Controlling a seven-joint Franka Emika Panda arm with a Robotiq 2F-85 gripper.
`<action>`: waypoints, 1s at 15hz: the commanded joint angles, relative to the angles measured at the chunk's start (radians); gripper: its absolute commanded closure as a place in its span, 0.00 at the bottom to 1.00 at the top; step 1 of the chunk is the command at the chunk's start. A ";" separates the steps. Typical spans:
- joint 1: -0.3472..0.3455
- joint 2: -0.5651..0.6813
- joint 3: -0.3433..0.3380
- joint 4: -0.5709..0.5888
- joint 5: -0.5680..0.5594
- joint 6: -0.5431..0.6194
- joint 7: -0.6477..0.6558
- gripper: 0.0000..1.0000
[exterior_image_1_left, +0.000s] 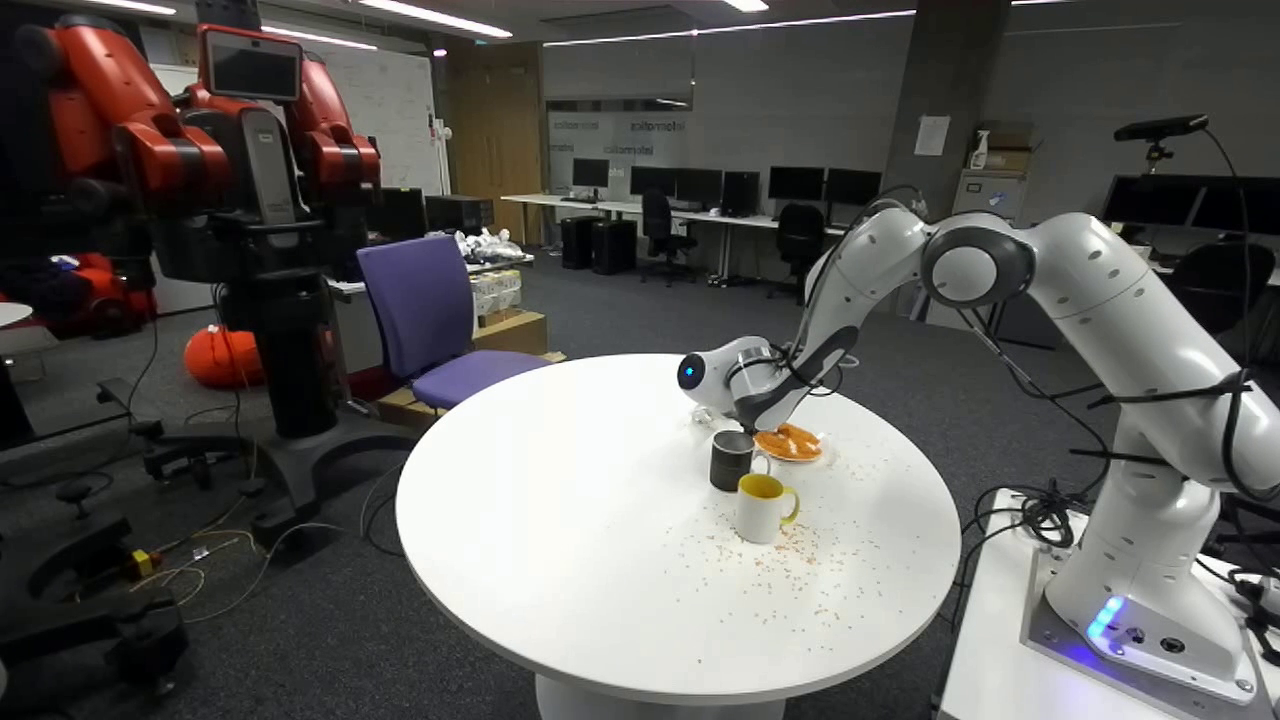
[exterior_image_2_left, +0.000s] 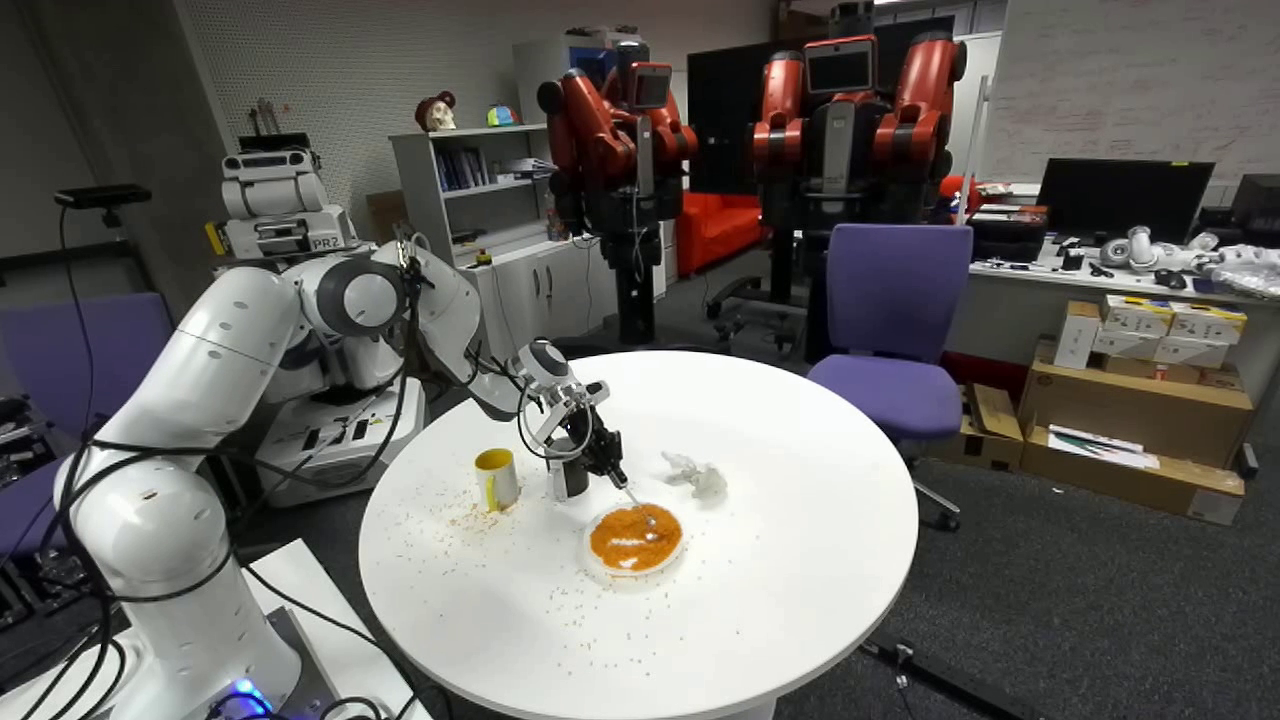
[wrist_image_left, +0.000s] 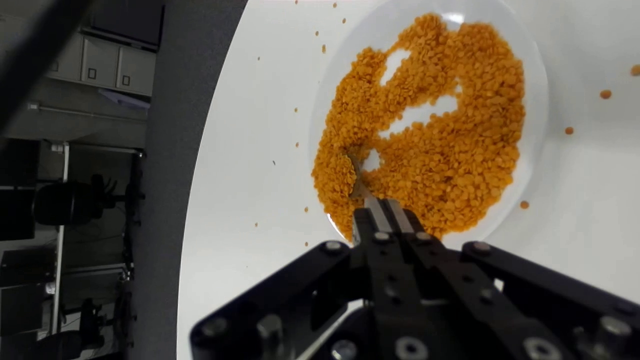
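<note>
One gripper (wrist_image_left: 386, 206), black, tilted downward; its fingers are drawn together, pinching the handle of a metal spoon (wrist_image_left: 359, 189). Borne by one pale jointed arm (exterior_image_2_left: 170, 450) that reaches in over the table edge.

One spoon as above: bowl lowered among the orange grains (wrist_image_left: 465, 150) near one side of the plate (wrist_image_left: 536, 100), with grains lying in and about the bowl.

One plate, white, round, shallow; most of its middle covered by the lentil-like grains, several bare white patches showing through.

One dark mug (exterior_image_1_left: 731, 460), upright, just beside the plate and close to the gripper in both exterior views.

One white mug (exterior_image_1_left: 760, 515), yellow inside and at the handle, upright, near the dark mug and farther from the plate.

One crumpled pale piece (exterior_image_2_left: 705, 480), material unclear, on the table near the plate.

Loose grains (exterior_image_1_left: 788, 550), many, strewn on the table about the white mug and around the plate.

One table (exterior_image_1_left: 560, 520), round, white, carrying all the above tableware.

One purple chair (exterior_image_2_left: 885, 395) behind it; two red robots (exterior_image_2_left: 845, 150) beyond, in an exterior view.
</note>
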 joint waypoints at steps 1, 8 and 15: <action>0.006 0.001 -0.003 0.013 -0.033 -0.012 0.022 1.00; 0.023 -0.023 0.002 -0.008 -0.041 -0.031 0.029 1.00; 0.045 -0.047 0.006 -0.020 -0.032 -0.044 0.059 1.00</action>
